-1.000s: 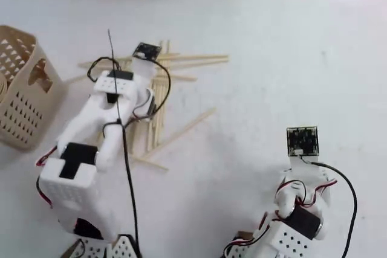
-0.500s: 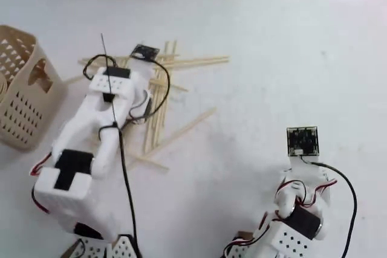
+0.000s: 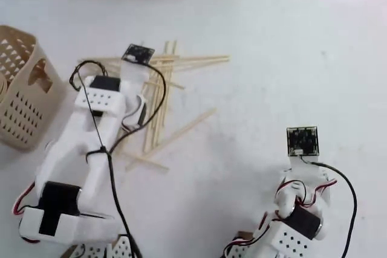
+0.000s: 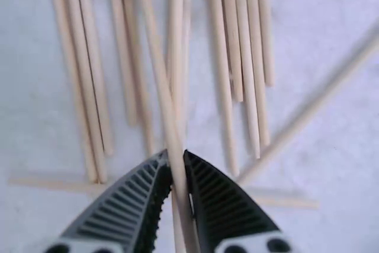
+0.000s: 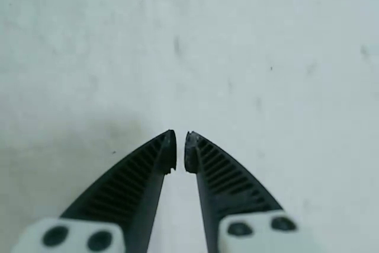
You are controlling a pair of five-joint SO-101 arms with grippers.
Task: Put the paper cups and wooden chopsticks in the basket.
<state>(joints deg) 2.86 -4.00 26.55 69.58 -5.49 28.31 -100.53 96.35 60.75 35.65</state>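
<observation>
Right gripper (image 5: 180, 149): nearest the arms' bases, it hangs low over bare table. Its ribbed dark jaws are drawn together to a sliver, with nothing between them.
Left gripper (image 4: 176, 161): clenched on one chopstick at the near edge of the pile, the stick pinched between the ridged inner faces.
Held chopstick (image 4: 159, 87): a thin, round, pale wooden stick. It runs away from the jaws at a slant and lies across its neighbours.
Step in hand: picking one chopstick out of the heap. The grip looks made, and the stick seems not yet lifted free.
Next move: I judge it calls for a straight lift, so the slanted stick does not drag the ones it crosses. After that comes a swing towards the basket, then tipping the stick end-down through the open top. A smooth, thin stick held near one end may pivot or slip in the jaws.
Chopstick pile (image 3: 181, 61): many light, stiff sticks of matt bare wood, loosely parallel in places and crossed in others, flat on the table.
Stray chopstick (image 3: 187, 128): lies alone and diagonal, just beside the pile on the side towards the right arm.
Basket (image 3: 24, 107): beige plastic, upright, with tapered walls pierced by rows of small holes and a handle cut-out. It stands at the table's left side, apart from the pile. Its inside is cut off, so I cannot tell what it holds.
Table (image 3: 290, 58): white, flat and faintly scuffed.
</observation>
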